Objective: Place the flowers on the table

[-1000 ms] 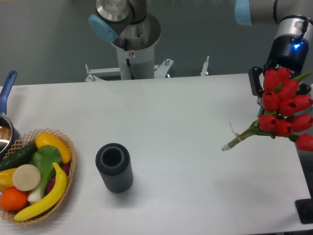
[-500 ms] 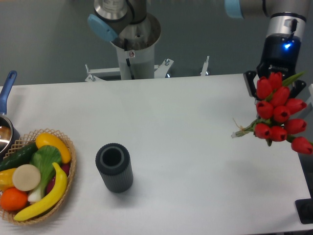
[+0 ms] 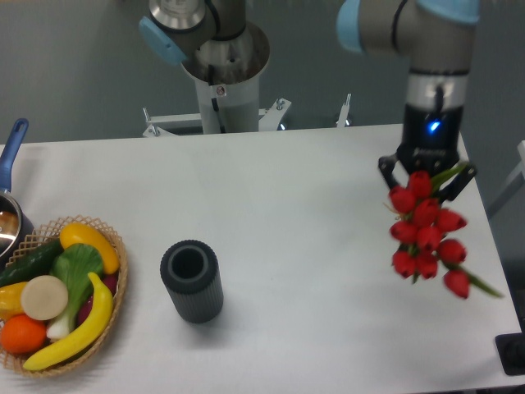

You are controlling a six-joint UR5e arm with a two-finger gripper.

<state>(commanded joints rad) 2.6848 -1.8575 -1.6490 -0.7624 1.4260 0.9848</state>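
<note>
**Tulip bunch held at the right side of the table**

The flowers (image 3: 426, 234) are gripped by the gripper (image 3: 426, 177), whose two dark fingers are closed around the upper end of the bunch. The red heads are seen hanging below the fingers in a cluster, with a green leaf tip pointing out toward the lower right. The bunch is positioned over the right part of the table (image 3: 287, 205); whether it is touching the surface cannot be told. A dark ribbed cylinder (image 3: 191, 281) is found upright left of centre, well apart from the flowers. A wicker basket (image 3: 115, 295) filled with fruit and vegetables is placed at the left edge, and a blue-handled pot (image 3: 10, 197) is partly seen just behind it
</note>
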